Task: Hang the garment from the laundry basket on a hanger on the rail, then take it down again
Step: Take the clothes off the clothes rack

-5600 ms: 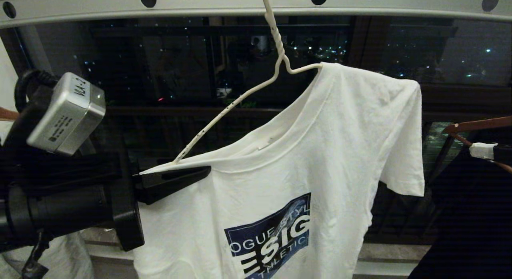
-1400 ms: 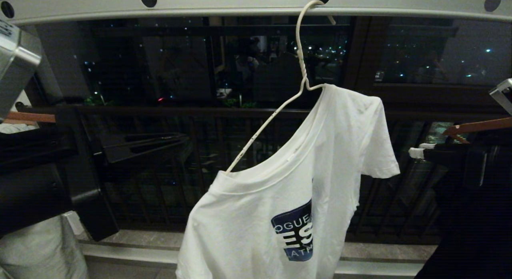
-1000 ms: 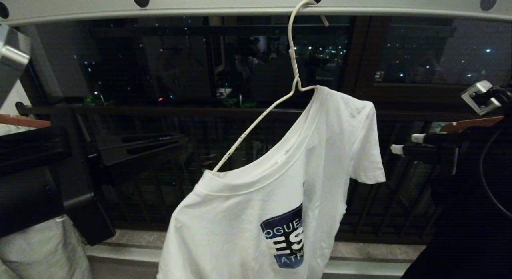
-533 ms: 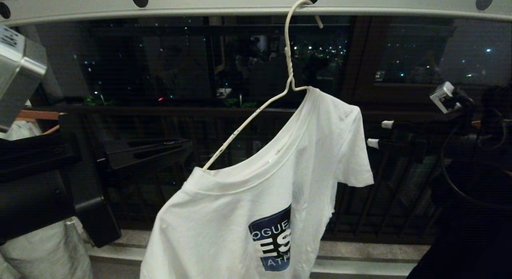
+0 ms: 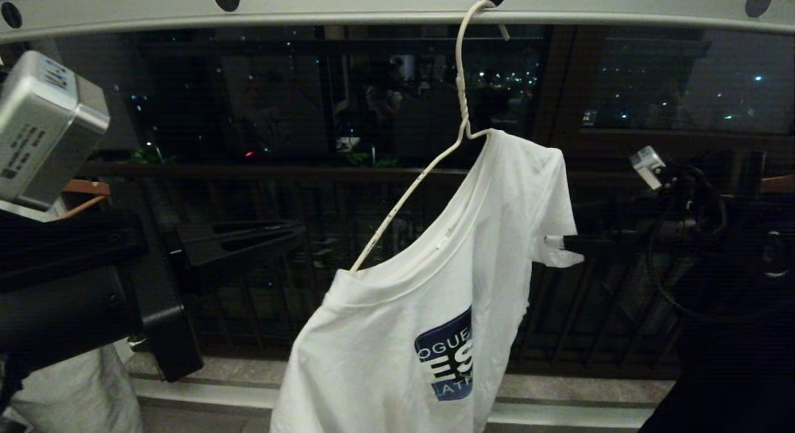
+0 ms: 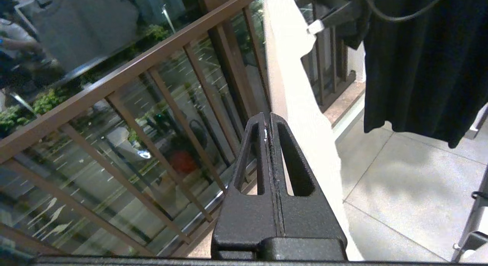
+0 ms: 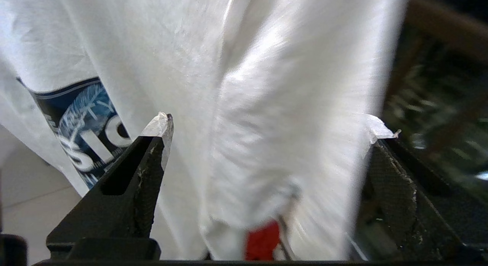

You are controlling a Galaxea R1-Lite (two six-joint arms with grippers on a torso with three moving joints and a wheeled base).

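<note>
white t-shirt [image 5: 428, 309], logo partly readable, perhaps "ogue", "atk"

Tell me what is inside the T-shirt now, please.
The hanger goes in through the collar of the T-shirt. One bare arm of it shows, and its hook is in a hole of the rail. Its other arm and bottom bar are covered by cloth.

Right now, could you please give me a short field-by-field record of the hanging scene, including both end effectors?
garment: white T-shirt draped lopsided on the hanger, one hanger arm bare
hanger: cream wire hanger hooked in a hole of the rail
right end effector: open, fingers either side of the T-shirt's sleeve
left end effector: shut, empty, off to the T-shirt's side
nearby: black garment hanging beyond the T-shirt
</note>
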